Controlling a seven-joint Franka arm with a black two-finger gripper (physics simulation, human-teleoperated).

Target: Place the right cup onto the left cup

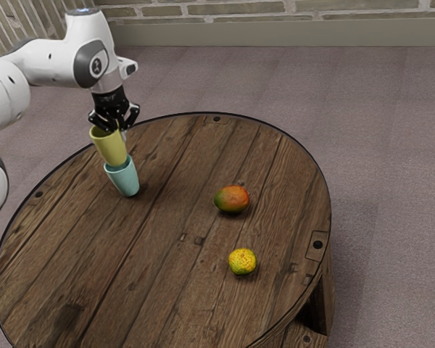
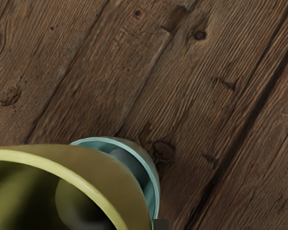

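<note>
Yellow cup (image 1: 110, 148) is over the teal cup (image 1: 123, 179), its base at or near the lower mouth; pincer (image 1: 119, 128) clamped on its wall near the rim. Step, as judged: alignment. Next: centre it, ease down, release.

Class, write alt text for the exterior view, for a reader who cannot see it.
A robot arm's gripper is at the rim of a yellow cup, whose base is at the mouth of a teal cup on a round wooden table. A mango and a smaller yellow fruit lie apart, toward the exterior view's right.
</note>
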